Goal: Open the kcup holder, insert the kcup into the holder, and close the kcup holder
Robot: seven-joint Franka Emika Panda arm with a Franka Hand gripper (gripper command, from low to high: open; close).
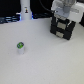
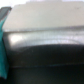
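Hovering at the kcup holder (image 1: 63, 28), the tool (image 1: 64, 19) sits low over the black box's top near the exterior view's right; whether its fingers are apart or together cannot be told. On the white worktop (image 1: 50, 60), the kcup (image 1: 20, 47) stands upright with its green top up, well apart from the holder, toward the exterior view's left. A tall white bottle-like object (image 1: 25, 10) stands at the back. The wrist view shows a blurred surface, pale above and dark below, with teal at the left edge.

High exterior view; close wrist view.
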